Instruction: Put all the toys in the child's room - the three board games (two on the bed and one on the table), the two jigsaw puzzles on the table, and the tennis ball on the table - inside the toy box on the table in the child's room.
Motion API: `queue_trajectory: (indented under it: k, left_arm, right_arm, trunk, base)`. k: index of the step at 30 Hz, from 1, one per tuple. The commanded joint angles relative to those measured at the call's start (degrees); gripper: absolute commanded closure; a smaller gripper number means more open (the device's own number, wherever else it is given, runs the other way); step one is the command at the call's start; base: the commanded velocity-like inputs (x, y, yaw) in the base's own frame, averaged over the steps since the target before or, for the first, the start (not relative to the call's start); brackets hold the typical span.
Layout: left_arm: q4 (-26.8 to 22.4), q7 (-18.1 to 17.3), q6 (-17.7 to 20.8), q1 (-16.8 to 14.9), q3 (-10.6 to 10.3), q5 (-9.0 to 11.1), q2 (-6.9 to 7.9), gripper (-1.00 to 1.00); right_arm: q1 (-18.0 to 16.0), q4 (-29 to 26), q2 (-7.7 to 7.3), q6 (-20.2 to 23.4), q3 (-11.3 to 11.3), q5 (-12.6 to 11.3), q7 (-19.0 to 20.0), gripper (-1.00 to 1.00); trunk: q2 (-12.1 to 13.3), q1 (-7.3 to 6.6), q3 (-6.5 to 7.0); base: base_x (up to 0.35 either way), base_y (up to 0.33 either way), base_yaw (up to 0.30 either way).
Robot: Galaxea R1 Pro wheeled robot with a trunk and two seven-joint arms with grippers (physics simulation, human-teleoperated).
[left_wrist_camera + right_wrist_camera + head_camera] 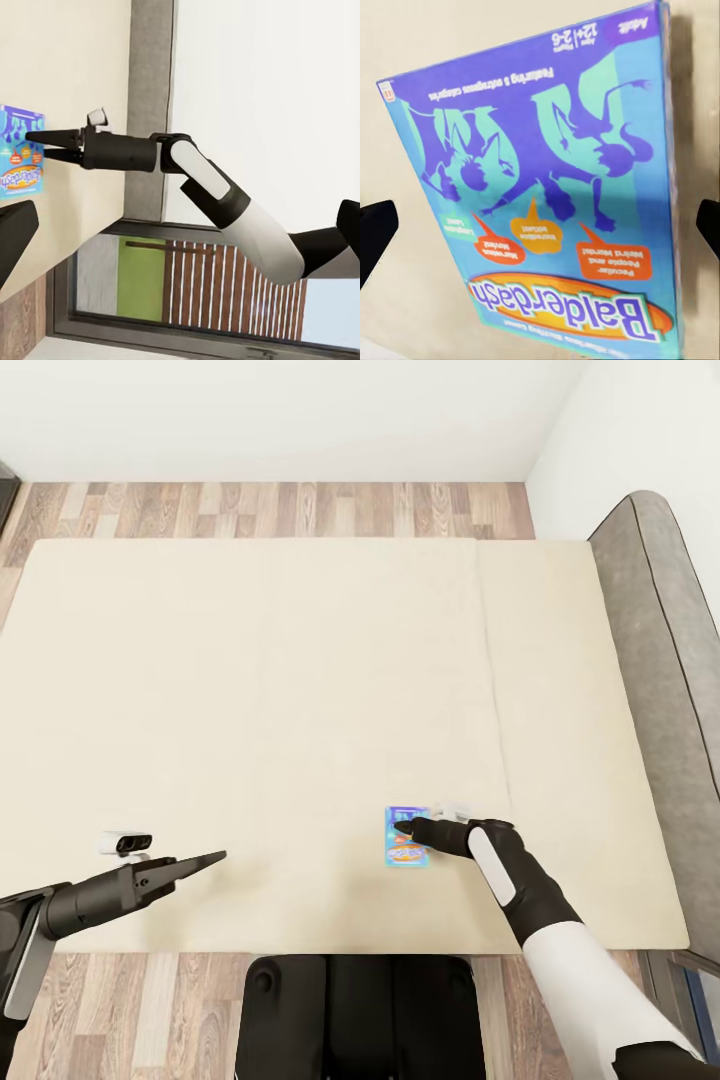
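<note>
- Progress, judged: early. One blue board game (407, 838) lies flat on the bed (250, 710), near its front edge, not yet lifted. No second game visible on the mattress. Toy box and table out of frame, so their contents unknown.
- Right gripper (404, 826): low over the box; fingertips spread wide, one at either side of the box in the right wrist view (536, 187); no contact visible, nothing gripped.
- Left gripper (212, 857): hovers over bare mattress, well apart from the game, holding nothing; fingers spread wide apart.

I am seeing a glossy printed cardboard game box (540, 187) lying on the matt cream mattress (250, 690), beside a wood-plank floor (300, 510).
</note>
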Motion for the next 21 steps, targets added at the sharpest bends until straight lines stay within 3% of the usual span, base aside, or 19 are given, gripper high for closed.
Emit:
queue_trajectory:
  k: [1, 21]
  left_arm:
    - [-0.01, -0.23, 0.61, -0.01, -0.03, -0.05, 0.1, -1.0]
    - [-0.01, -0.23, 0.61, -0.02, -0.08, -0.07, 0.26, -1.0]
  right_arm:
    - [-0.02, -0.04, 0.13, 0.24, -0.04, 0.3, 0.26, -1.0]
    - [-0.02, 0.06, 0.63, 0.24, -0.01, 0.3, 0.26, -1.0]
  trunk:
    - [-0.09, 0.03, -0.06]
    - [-0.09, 0.03, -0.06]
  base:
    - [0.0, 0.0, 0.0]
    - [0.01, 0.007, 0.0]
